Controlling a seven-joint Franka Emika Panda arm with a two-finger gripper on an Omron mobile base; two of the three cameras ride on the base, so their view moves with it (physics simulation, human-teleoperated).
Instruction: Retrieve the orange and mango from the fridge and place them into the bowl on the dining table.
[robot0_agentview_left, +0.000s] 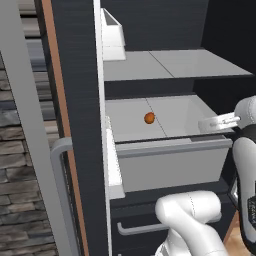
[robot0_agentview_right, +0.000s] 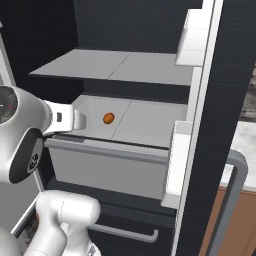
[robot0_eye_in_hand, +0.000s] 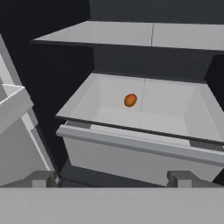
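The fridge (robot0_agentview_left: 80, 100) stands open, its dark door swung wide, and a grey drawer (robot0_eye_in_hand: 131, 144) is pulled out beneath a flat grey shelf (robot0_agentview_right: 115, 67). One small orange-coloured fruit, the mango (robot0_eye_in_hand: 130, 100) as far as I can tell, lies alone on the clear shelf above the drawer, near the middle. The fingers (robot0_eye_in_hand: 113, 178) hover in front of the drawer, spread wide and holding nothing, well apart from the fruit.
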